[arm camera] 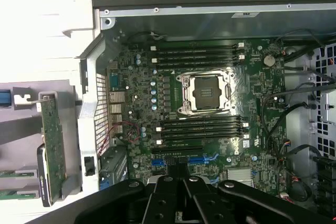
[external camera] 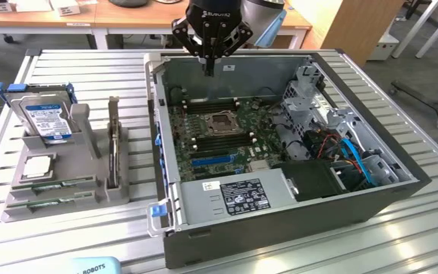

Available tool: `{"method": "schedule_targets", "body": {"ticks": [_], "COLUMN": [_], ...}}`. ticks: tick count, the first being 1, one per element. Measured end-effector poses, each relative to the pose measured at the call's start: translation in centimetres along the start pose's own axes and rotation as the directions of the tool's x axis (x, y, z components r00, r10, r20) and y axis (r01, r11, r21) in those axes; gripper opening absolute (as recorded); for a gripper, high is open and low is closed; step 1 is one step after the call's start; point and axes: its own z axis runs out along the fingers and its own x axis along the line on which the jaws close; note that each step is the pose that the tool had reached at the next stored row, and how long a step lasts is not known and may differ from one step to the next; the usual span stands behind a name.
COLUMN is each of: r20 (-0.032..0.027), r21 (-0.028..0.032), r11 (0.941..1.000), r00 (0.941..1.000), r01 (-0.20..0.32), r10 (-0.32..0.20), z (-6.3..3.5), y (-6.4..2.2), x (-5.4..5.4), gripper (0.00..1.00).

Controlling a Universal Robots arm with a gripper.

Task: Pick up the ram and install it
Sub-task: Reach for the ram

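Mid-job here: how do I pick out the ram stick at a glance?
Find the grey plastic parts holder on the exterior view's left of the open dark computer case. At the holder's end nearest the camera lie two long, thin green ram sticks; unlike the upright dark expansion card and square silver processor chip, they lie flat and narrow.

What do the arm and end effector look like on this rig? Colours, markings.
The gripper is all black: a boxy body with white lettering and two fingers on exposed bar linkages that taper to thin tips. The wrist view shows round pivot pins on those links. The arm behind it is silver-grey with a light blue joint cap.
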Motion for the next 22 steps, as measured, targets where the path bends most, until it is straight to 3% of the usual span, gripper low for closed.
{"method": "schedule_targets", "body": {"ticks": [9,22], "r20": [0.0000,0.0000], "r21": [0.0000,-0.0001], "r11": [1.0000,1.0000], "r00": [1.0000,1.0000], "r01": [0.000,0.000], "r10": [0.000,0.000], "z": [-0.02,-0.07], "y": [-0.06,-0.27], "x": [0.9,3.6], "gripper": [0.10,0.10]}}
